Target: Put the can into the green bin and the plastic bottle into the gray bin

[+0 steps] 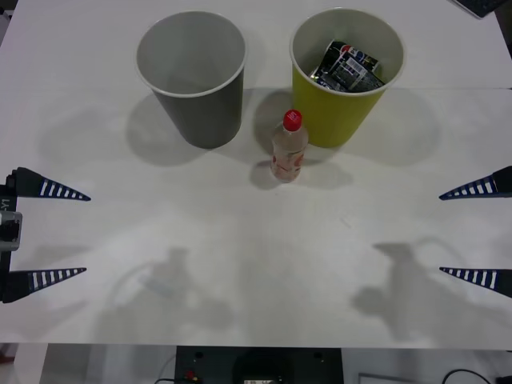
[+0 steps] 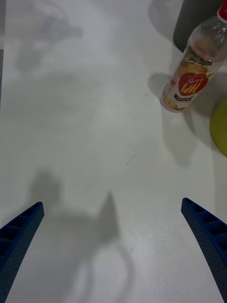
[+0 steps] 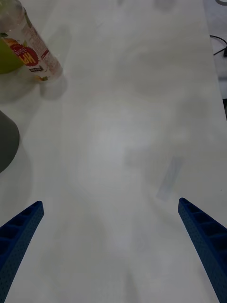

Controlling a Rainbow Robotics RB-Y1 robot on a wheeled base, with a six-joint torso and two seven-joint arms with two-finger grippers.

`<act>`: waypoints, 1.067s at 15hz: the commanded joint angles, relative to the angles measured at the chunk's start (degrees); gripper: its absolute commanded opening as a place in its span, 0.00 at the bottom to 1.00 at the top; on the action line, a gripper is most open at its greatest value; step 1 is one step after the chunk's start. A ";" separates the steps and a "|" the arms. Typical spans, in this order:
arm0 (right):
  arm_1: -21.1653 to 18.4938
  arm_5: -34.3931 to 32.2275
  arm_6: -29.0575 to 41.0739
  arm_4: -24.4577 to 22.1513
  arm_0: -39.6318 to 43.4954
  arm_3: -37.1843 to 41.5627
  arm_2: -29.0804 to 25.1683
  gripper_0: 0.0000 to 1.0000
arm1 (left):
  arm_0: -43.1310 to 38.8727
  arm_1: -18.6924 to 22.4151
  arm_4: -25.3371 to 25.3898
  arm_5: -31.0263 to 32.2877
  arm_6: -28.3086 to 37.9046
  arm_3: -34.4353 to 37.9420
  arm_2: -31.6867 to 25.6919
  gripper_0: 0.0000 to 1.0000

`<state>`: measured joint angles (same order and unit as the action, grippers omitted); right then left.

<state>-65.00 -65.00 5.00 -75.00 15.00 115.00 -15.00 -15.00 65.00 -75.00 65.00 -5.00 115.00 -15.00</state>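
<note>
White bench, matte, w/ soft gray shadows across near half. On it, far side: gray bin upright at left, green bin upright at right, apart w/ a gap btwn them. Plastic bottle stands upright on bench just in front of that gap, close to green bin's base, red cap up. Near half of bench bare. Faint short dark mark on surface in front of the bottle.
</note>
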 commanded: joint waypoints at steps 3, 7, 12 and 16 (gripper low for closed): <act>0.00 0.00 0.00 0.00 0.00 0.00 0.00 1.00 | 0.00 0.00 0.00 0.00 0.00 0.00 0.00 0.98; 0.00 0.00 0.00 0.00 0.00 0.00 0.00 1.00 | 0.00 0.00 0.00 0.00 0.00 0.00 0.00 0.98; 0.00 0.00 0.00 0.00 0.00 0.00 0.00 1.00 | 0.00 0.00 0.00 0.00 0.00 0.00 0.00 0.98; -0.13 0.40 -0.43 1.17 2.05 -0.48 0.32 1.00 | 0.00 0.00 0.00 0.00 0.00 0.00 0.00 0.98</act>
<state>-64.86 -64.83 4.80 -74.42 16.68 114.52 -14.54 -15.00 65.00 -75.00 65.00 -5.00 115.00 -15.00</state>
